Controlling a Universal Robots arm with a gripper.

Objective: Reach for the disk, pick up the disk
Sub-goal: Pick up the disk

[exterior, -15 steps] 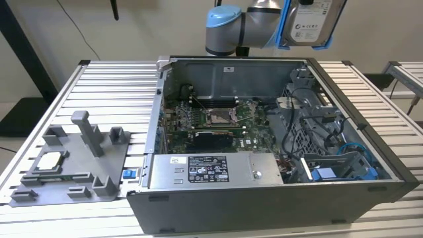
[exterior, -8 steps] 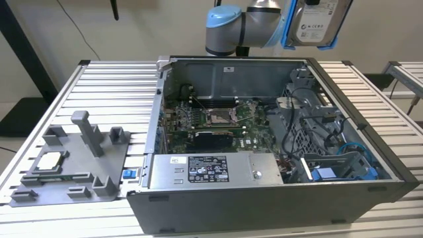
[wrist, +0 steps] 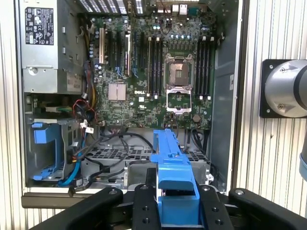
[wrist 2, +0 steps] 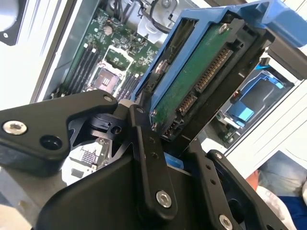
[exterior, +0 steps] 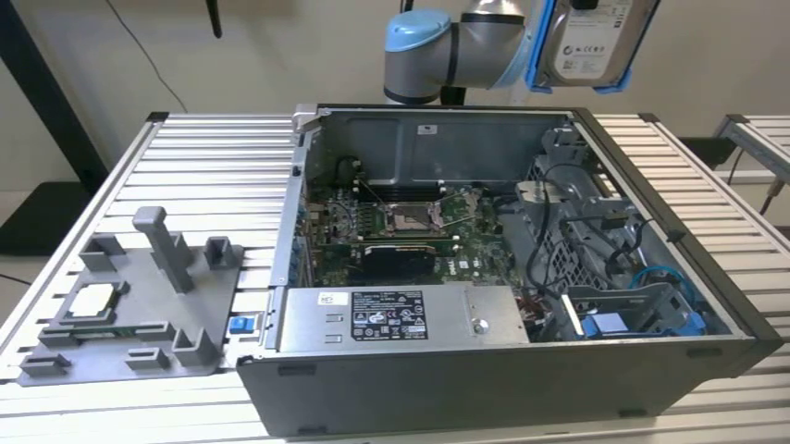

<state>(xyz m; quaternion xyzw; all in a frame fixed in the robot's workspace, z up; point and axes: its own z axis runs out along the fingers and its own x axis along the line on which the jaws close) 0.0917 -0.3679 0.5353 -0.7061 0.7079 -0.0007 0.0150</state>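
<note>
The gripper (wrist: 175,203) clamps the disk (exterior: 590,42), holding it high above the open computer case (exterior: 494,388), at the far right in the exterior view. The disk is silver metal with a white label, a blue frame and a green board underneath. The case lies on a slatted metal table (exterior: 210,157) before a pale wall (exterior: 284,46).

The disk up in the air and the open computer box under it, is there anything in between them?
No. In the exterior view the disk, held in the gripper, hangs above the open computer case with bare space between them.
</note>
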